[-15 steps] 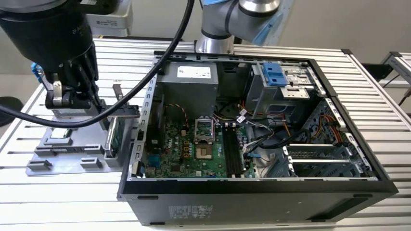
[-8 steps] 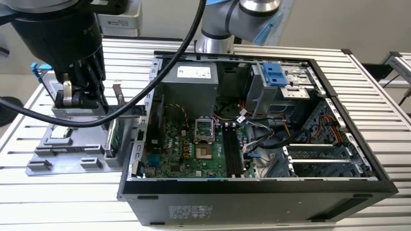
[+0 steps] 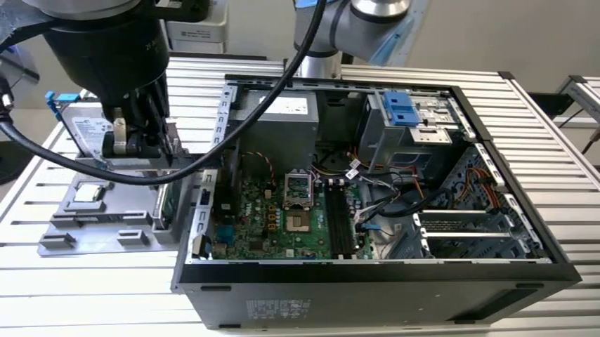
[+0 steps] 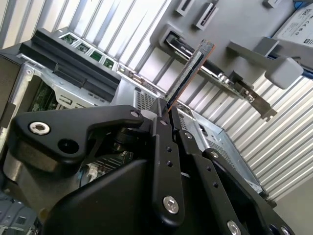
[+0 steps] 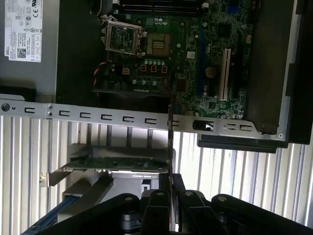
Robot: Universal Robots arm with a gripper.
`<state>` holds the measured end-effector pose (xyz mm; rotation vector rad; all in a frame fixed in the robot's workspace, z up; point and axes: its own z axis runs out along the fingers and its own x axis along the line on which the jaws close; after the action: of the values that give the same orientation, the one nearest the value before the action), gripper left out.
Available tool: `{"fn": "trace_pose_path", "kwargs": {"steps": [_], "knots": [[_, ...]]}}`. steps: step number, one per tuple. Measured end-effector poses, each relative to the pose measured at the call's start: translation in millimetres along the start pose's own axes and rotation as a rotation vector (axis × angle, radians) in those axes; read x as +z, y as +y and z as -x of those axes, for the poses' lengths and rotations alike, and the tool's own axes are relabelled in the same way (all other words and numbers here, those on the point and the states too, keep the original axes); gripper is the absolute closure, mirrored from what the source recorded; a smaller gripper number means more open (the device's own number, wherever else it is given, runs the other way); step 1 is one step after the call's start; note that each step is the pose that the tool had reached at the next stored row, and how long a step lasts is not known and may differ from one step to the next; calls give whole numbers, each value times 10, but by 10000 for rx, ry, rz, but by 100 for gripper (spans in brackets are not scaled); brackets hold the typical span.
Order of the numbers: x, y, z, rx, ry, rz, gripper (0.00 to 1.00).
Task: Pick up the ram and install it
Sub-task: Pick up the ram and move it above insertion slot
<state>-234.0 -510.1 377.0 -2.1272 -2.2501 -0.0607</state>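
Second wrist view shows us the claw (image 4: 165,111) clamped on the ram (image 4: 190,68) above the grey holder (image 4: 234,24); pickup looks done, and we judge seating needs alignment with the memory slots (image 3: 338,217).

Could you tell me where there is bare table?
Bare slatted table: the exterior view's lower left, before the gray tray, and its right edge, beyond the computer case. Crowded: the tray, beneath the gripper holding the ram.

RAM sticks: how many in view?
1: the ram, clamped in the gripper, over the tray beside the open case. Others may be hidden in the case.
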Motion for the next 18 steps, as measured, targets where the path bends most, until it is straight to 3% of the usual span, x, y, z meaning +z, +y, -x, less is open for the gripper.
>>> {"fn": "trace_pose_path", "kwargs": {"steps": [11, 18], "knots": [[-3, 233, 13, 1, 1, -9, 100], [-5, 390, 21, 7, 6, -110, 100]]}}
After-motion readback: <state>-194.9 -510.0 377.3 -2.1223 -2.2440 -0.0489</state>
